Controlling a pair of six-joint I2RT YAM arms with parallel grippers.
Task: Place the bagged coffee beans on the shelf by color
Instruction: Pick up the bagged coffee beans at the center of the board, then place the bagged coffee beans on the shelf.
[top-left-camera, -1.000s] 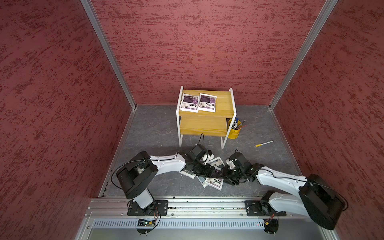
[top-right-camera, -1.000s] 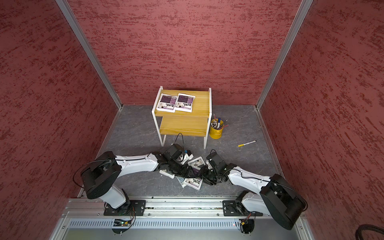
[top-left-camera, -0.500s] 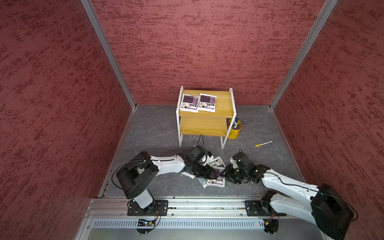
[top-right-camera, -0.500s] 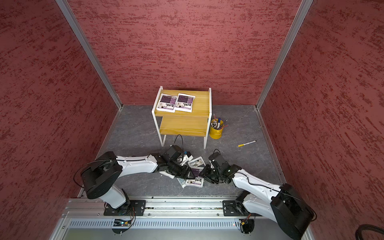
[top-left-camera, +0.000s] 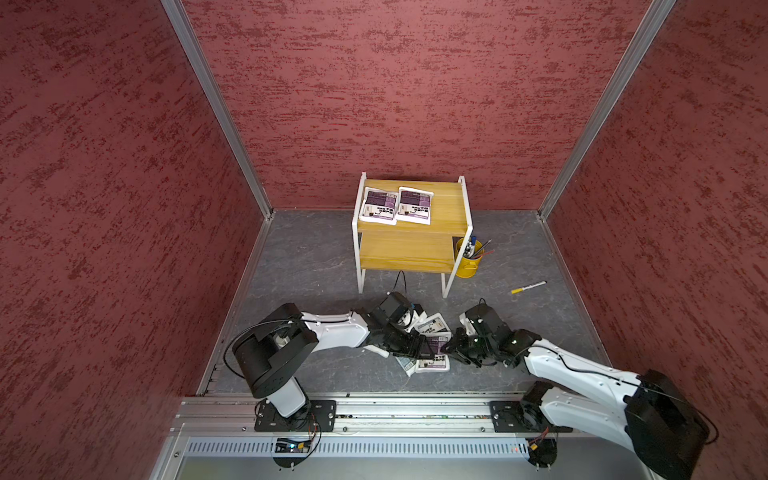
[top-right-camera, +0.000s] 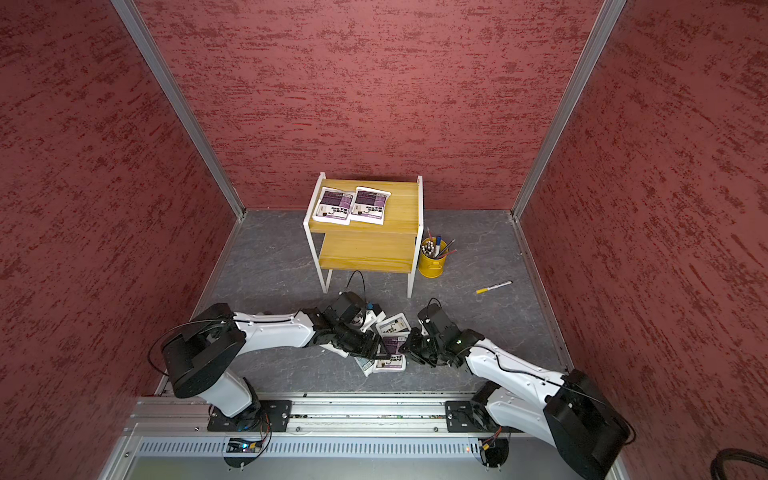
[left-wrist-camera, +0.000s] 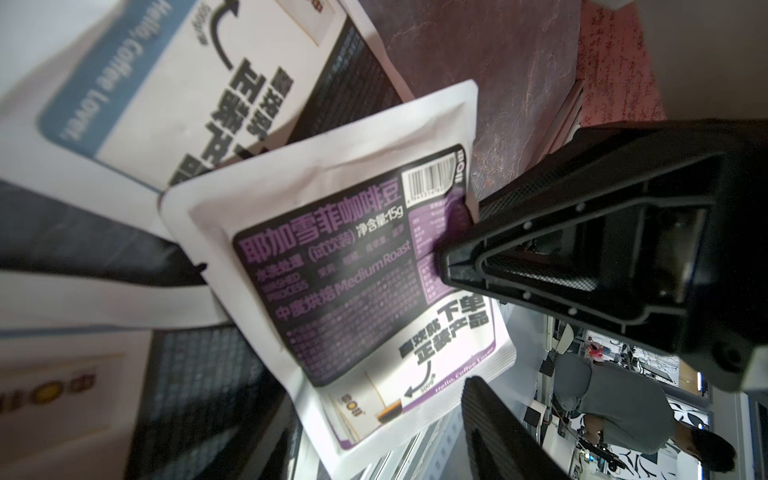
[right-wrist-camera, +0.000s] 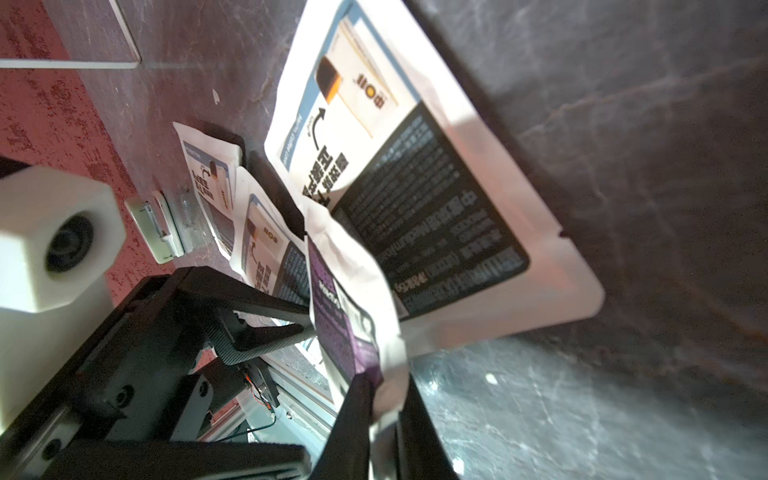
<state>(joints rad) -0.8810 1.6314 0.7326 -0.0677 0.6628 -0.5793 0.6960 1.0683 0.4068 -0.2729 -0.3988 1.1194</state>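
**Red-walled cell: both arms meet at one purple pouch in front of the shelf**

Red textured walls (top-left-camera: 395, 83) close three sides of a grey stone-pattern floor (top-left-camera: 311, 257). Against the back wall stands the shelf (top-left-camera: 449, 212), with two wooden boards. On its upper board lie the first purple pouch (top-left-camera: 378, 205) and the second purple pouch (top-left-camera: 415, 205), flat and edge against edge. A yellow pen cup (top-left-camera: 467, 266) stands just beside the shelf's front leg on the right arm's side. Farther to that side, well apart from the shelf, a marker (top-left-camera: 528, 286) lies on the floor.

In front of the shelf, between it and the base rail (top-left-camera: 395, 411), the other pouches make a loose heap (top-left-camera: 432, 325) on the floor. The third purple pouch (left-wrist-camera: 332, 270) is on top of this heap and tilted up.

The right gripper (right-wrist-camera: 382, 399) pinches the white border of this pouch, with both dark fingers pressed together on it. The left gripper (left-wrist-camera: 457, 320) has its fingers spread. One finger (left-wrist-camera: 528, 226) reaches over the printed face and the other is near the pouch's edge. Whether they touch the pouch I cannot tell.

The right wrist view shows three pouches with grey-blue labels. The nearest grey-blue pouch (right-wrist-camera: 395, 166) lies partly under the purple one. The middle grey-blue pouch (right-wrist-camera: 257, 241) and the far grey-blue pouch (right-wrist-camera: 210, 183) overlap beyond it.
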